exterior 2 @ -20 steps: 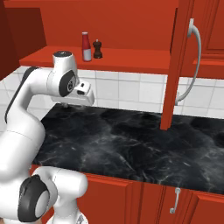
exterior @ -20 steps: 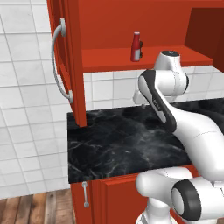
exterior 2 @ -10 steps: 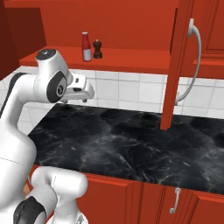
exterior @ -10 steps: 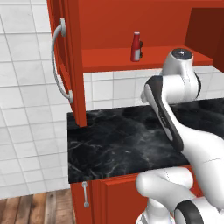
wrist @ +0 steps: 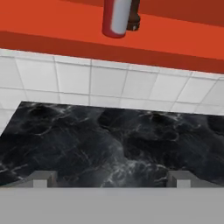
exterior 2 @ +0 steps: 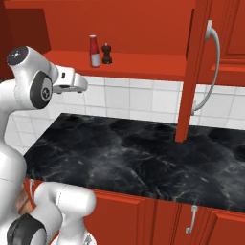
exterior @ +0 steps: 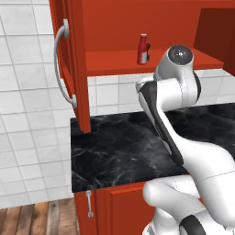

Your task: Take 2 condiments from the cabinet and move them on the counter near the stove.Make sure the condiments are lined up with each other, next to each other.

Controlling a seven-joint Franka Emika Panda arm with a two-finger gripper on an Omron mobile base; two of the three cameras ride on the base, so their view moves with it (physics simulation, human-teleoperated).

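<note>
Two condiments stand side by side on the open cabinet's red shelf [exterior 2: 143, 64]: a slim red bottle [exterior 2: 94, 51] with a pale cap and a squat dark shaker [exterior 2: 106, 53] to its right. In the hand view the bottle [wrist: 116, 17] is at the top, with the shaker [wrist: 133, 17] partly hidden behind it. My gripper [wrist: 110, 178] is open with nothing between its tips, which stand wide apart. It hangs over the black counter [exterior 2: 143, 153], below and to the left of the shelf, well short of the bottle. The stove is out of view.
The cabinet's red door [exterior 2: 194, 72] hangs open over the counter, its curved silver handle [exterior 2: 213, 72] facing out. White wall tiles [exterior 2: 139, 98] run between shelf and counter. Red base cabinets [exterior 2: 158, 215] sit below the slab.
The arm has risen and drawn the hand up and back from the counter toward shelf height. The jaws have opened a little wider. The bottles have not moved.
</note>
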